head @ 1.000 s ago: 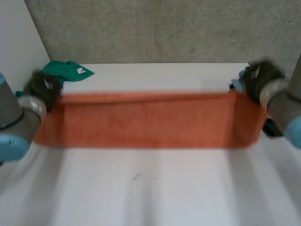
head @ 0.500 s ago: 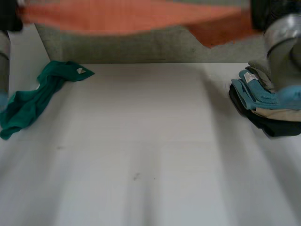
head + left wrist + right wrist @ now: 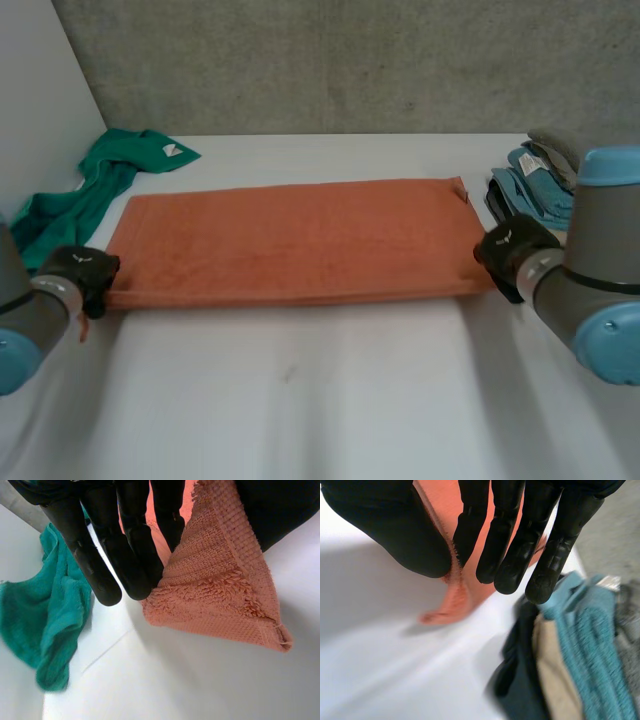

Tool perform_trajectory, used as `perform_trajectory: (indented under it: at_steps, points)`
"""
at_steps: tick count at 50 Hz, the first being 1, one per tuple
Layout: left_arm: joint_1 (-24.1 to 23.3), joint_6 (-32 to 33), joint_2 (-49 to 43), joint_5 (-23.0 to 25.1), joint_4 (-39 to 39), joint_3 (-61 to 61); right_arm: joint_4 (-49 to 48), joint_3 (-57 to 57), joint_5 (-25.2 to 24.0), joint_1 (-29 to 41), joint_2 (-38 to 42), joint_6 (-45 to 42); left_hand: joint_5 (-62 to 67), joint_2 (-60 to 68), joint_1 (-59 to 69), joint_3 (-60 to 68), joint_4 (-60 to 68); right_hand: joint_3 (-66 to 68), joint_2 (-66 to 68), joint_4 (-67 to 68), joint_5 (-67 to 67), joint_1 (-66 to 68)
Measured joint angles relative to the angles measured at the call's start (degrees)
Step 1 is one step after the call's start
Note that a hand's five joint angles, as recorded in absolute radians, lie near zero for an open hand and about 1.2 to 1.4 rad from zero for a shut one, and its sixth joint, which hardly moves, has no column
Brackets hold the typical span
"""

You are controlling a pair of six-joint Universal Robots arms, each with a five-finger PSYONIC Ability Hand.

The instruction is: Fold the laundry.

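An orange towel (image 3: 290,240) lies spread flat across the middle of the white table (image 3: 300,400), its long edges running left to right. My left hand (image 3: 80,272) is at the towel's near left corner. In the left wrist view straight fingers (image 3: 125,555) and the thumb pinch that towel corner (image 3: 220,590), which hangs just above the table. My right hand (image 3: 510,252) is at the near right corner. In the right wrist view its fingers (image 3: 520,535) and thumb pinch the towel's edge (image 3: 455,597).
A crumpled green cloth (image 3: 90,195) lies at the far left by the wall, also beside my left hand's fingers (image 3: 40,625). A stack of folded blue, beige and dark towels (image 3: 540,185) sits at the far right, close to my right hand (image 3: 580,655).
The towel hung stretched between both hands, was swung up high, and now lies flat on the table. Both hands have come down to its near corners.
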Motion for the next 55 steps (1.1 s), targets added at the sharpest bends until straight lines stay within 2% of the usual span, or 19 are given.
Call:
perform_trajectory:
  at_steps: [3, 7, 10, 11, 17, 22, 25, 31, 33, 40, 45, 50, 55]
  points:
    - [1.0, 2.3, 7.2, 0.6, -5.3, -3.6, 7.8, 2.2, -0.2, -0.1, -4.6, -1.1, 0.0, 0.0, 0.0, 0.0, 0.0, 0.0, 0.0, 0.0, 0.0, 0.0]
    - [1.7, 3.8, 12.1, 1.2, -8.2, -6.2, 12.0, 4.1, -0.5, -0.2, -8.3, -2.1, 0.0, 0.0, 0.0, 0.0, 0.0, 0.0, 0.0, 0.0, 0.0, 0.0]
    - [2.4, 7.6, 17.7, 2.6, -11.5, -10.3, 15.7, 7.5, -1.2, -0.9, -12.7, -4.4, 0.0, 0.0, 0.0, 0.0, 0.0, 0.0, 0.0, 0.0, 0.0, 0.0]
    - [2.9, 10.7, 21.1, 3.7, -13.4, -13.2, 17.3, 9.5, -1.6, -1.5, -14.9, -6.0, 0.0, 0.0, 0.0, 0.0, 0.0, 0.0, 0.0, 0.0, 0.0, 0.0]
    - [5.3, 21.4, 31.2, 8.3, -17.1, -23.4, 19.8, 17.2, -3.0, -4.8, -20.0, -11.3, 0.0, 0.0, 0.0, 0.0, 0.0, 0.0, 0.0, 0.0, 0.0, 0.0]
    - [7.5, 25.2, 33.6, 12.0, -16.1, -25.8, 18.3, 19.7, -3.8, -6.6, -20.2, -13.3, 0.0, 0.0, 0.0, 0.0, 0.0, 0.0, 0.0, 0.0, 0.0, 0.0]
    - [7.7, 25.1, 31.9, 13.1, -14.3, -24.1, 16.0, 18.2, -3.9, -6.9, -18.5, -13.3, 0.0, 0.0, 0.0, 0.0, 0.0, 0.0, 0.0, 0.0, 0.0, 0.0]
    - [4.2, 21.9, 23.2, 13.1, -8.0, -15.9, 9.0, 10.1, -3.0, -6.3, -11.7, -10.8, 0.0, 0.0, 0.0, 0.0, 0.0, 0.0, 0.0, 0.0, 0.0, 0.0]
    - [2.5, 20.9, 19.5, 11.5, -5.6, -12.7, 6.5, 6.9, -2.5, -5.5, -9.3, -9.6, 0.0, 0.0, 0.0, 0.0, 0.0, 0.0, 0.0, 0.0, 0.0, 0.0]
    - [-3.9, 19.0, 3.0, 0.9, 3.3, 0.5, -5.8, -4.7, -1.5, -1.3, 1.9, -7.7, 0.0, 0.0, 0.0, 0.0, 0.0, 0.0, 0.0, 0.0, 0.0, 0.0]
    - [-6.8, 19.1, -5.5, -3.9, 7.7, 8.3, -11.6, -8.6, -1.3, -0.2, 7.1, -8.8, 0.0, 0.0, 0.0, 0.0, 0.0, 0.0, 0.0, 0.0, 0.0, 0.0]
    - [-7.9, 19.4, -11.5, -5.8, 11.4, 14.0, -18.9, -13.8, -1.2, 0.2, 14.2, -11.5, 0.0, 0.0, 0.0, 0.0, 0.0, 0.0, 0.0, 0.0, 0.0, 0.0]
    - [-8.2, 19.5, -14.7, -6.0, 15.0, 16.5, -21.9, -17.9, -0.5, 0.1, 18.8, -12.9, 0.0, -0.1, 0.0, -0.1, -0.1, 0.2, 0.5, 0.1, 0.4, 0.3]
